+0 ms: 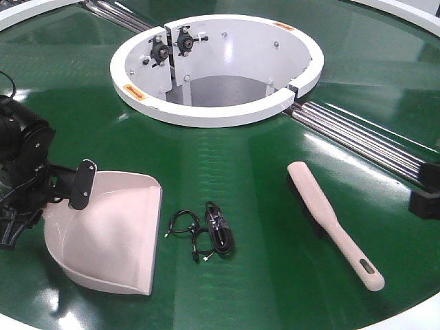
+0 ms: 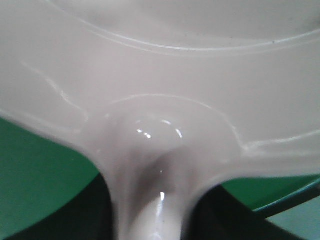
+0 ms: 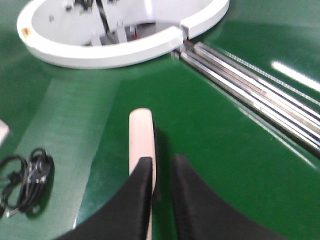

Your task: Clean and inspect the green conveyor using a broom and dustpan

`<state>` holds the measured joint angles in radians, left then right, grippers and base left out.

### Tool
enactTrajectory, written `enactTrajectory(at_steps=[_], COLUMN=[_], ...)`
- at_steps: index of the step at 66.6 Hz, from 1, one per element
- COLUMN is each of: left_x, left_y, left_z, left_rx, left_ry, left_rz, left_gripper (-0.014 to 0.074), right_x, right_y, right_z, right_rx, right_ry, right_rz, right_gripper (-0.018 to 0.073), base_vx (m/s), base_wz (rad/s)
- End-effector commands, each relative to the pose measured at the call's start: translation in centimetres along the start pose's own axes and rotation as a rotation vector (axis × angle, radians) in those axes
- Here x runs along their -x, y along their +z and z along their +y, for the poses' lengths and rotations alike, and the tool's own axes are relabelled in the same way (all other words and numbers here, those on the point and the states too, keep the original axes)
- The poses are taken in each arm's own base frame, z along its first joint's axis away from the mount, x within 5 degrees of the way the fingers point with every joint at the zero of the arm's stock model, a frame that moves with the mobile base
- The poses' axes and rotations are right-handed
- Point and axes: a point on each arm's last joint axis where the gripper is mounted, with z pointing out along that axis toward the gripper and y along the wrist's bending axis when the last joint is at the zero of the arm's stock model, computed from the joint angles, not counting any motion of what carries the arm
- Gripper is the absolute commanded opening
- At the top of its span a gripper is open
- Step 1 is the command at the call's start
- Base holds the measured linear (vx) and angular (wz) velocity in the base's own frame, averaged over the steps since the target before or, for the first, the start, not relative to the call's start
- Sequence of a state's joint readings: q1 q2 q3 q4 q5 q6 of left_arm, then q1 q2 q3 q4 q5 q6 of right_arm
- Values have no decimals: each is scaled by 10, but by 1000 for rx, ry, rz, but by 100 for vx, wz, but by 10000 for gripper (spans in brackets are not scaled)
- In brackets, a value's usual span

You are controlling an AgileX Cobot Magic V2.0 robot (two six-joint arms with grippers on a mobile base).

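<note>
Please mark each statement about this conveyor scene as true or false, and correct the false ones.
1. The broom lies on the belt. True.
2. The cables are inside the dustpan. False: they lie on the belt, between dustpan and broom.
3. The left claw is at the dustpan's handle end. True.
4. The right claw holds the broom up. False: it is open, and the broom lies flat.

dustpan [image 1: 110, 237] left on green conveyor [image 1: 240, 161], cables [image 1: 216, 230] middle, broom [image 1: 331, 220] right, ring opening [image 1: 220, 111] behind
</note>
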<state>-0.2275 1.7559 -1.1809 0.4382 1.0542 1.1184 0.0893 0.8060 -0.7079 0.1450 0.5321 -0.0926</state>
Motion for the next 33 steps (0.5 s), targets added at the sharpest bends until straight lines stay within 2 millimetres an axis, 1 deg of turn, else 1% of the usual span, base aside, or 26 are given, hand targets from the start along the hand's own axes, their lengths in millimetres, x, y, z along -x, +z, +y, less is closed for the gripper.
enactTrajectory(at_steps=[1, 6, 15, 25, 32, 33], left_x=[-6, -6, -6, -6, -6, -6], left_y=[-19, -19, -19, -19, -19, -19], left_z=[4, 4, 4, 4, 4, 4], left_rx=[66, 66, 66, 66, 66, 66], left_ry=[-15, -15, -15, -15, -15, -15], left_rz=[-7, -7, -7, -7, -7, -7], left_gripper=[-6, -6, -6, -6, -6, -6], right_x=[23, 30, 44, 55, 56, 56], right_y=[6, 16, 30, 48, 67, 73], right_z=[0, 0, 2, 16, 28, 29], right_rx=[7, 13, 26, 78, 100, 100], right_ry=[-29, -27, -32, -77, -98, -99], right_rz=[-2, 51, 128, 236, 335, 356], right_gripper=[268, 351, 434, 473, 471, 471], base_vx=[0, 0, 0, 0, 0, 0], base_wz=[0, 0, 0, 0, 0, 0])
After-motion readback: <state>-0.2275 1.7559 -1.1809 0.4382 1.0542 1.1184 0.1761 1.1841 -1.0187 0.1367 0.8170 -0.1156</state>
